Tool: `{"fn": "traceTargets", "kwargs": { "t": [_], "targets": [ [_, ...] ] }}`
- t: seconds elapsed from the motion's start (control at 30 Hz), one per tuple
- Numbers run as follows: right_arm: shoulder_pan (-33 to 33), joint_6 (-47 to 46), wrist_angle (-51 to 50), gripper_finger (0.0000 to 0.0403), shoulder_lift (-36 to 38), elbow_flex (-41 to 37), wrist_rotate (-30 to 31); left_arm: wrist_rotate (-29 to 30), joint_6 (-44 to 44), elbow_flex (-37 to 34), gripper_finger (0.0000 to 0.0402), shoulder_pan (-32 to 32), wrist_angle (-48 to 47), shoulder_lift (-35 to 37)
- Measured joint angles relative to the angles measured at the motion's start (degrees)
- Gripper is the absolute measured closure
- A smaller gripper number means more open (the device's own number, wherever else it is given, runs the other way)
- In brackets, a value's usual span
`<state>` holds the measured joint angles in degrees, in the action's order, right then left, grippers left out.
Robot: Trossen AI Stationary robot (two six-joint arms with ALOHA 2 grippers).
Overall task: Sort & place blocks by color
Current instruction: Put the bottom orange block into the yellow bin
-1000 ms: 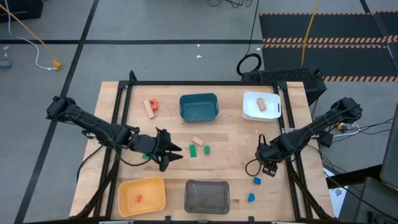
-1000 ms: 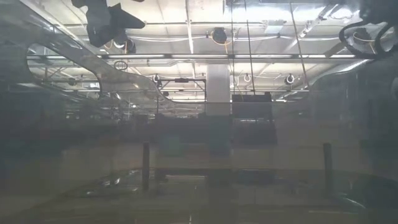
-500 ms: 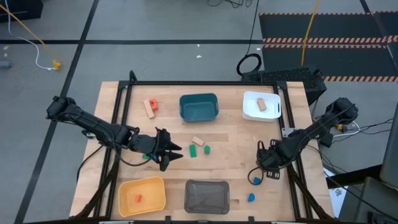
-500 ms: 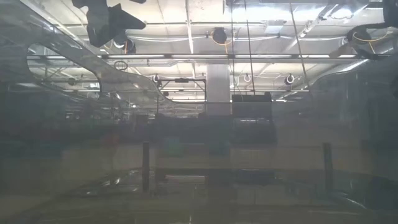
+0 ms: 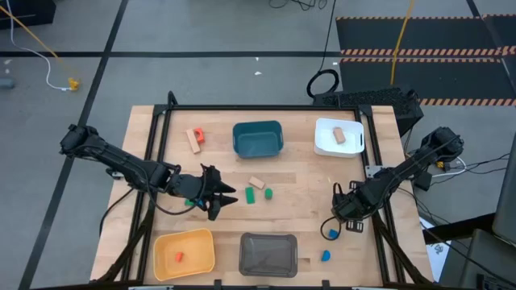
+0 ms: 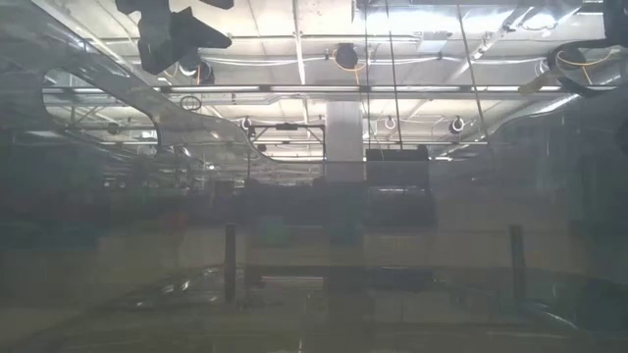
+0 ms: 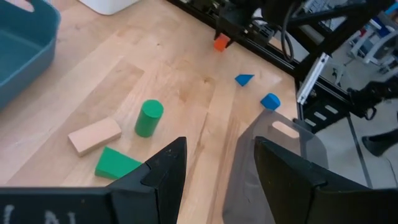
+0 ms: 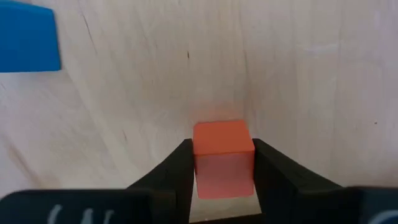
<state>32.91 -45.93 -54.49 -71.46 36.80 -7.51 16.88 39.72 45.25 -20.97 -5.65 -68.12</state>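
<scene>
My right gripper [image 5: 348,216] points down at the table's right side, shut on a red-orange cube [image 8: 222,158], which also shows as the cube [image 7: 221,42] in the left wrist view. Two blue blocks [image 5: 331,234] [image 5: 326,255] lie just nearer the front edge. My left gripper [image 5: 222,197] hovers open left of centre, its fingers empty [image 7: 217,174]. A tan block [image 5: 256,183] and a green block [image 5: 251,195] [image 5: 267,193] lie flat on the table at its centre, a green cylinder upright by them. Another green block [image 5: 191,201] shows under the left arm. My right gripper pinches the red-orange cube by two opposite side faces [image 8: 198,163] between its two fingers. The fingers come from above, pointing down. The cube stands square, its top face up; its underside is hidden, so whether it still rests on the wood I cannot tell.
A teal bin [image 5: 258,149] and a white bin [image 5: 326,145] holding a tan block stand at the far side. A yellow bin [image 5: 197,258] with an orange block and a grey bin [image 5: 268,266] stand at the near edge. A red-orange and a tan block [image 5: 193,138] lie far left.
My right arm has swung a little toward the table's near edge and its gripper has rolled at the wrist, settling lower over the spot beside the blue block. The left arm has kept still.
</scene>
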Motion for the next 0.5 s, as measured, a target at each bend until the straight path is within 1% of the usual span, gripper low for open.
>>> {"fn": "traceTargets", "kwargs": {
  "t": [0.13,0.27,0.4,0.5],
  "targets": [
    [-0.05,-2.88,1.30,0.0289,0.08,0.00,-0.24,-0.23,2.05,0.00,0.0213,0.54,-0.02,0.00],
    [-0.24,-4.20,6.69,0.0289,1.05,-0.04,0.42,-0.28,3.06,0.00,0.0213,0.72,-0.02,0.00],
    [-0.24,-2.79,14.25,0.0289,2.40,-0.04,5.82,-0.34,3.24,0.00,0.0213,0.70,-0.02,0.00],
    [-0.26,-0.44,18.40,0.0289,3.56,-0.04,11.55,-0.35,3.62,0.00,0.0213,0.70,-0.02,-0.01]
  ]
}}
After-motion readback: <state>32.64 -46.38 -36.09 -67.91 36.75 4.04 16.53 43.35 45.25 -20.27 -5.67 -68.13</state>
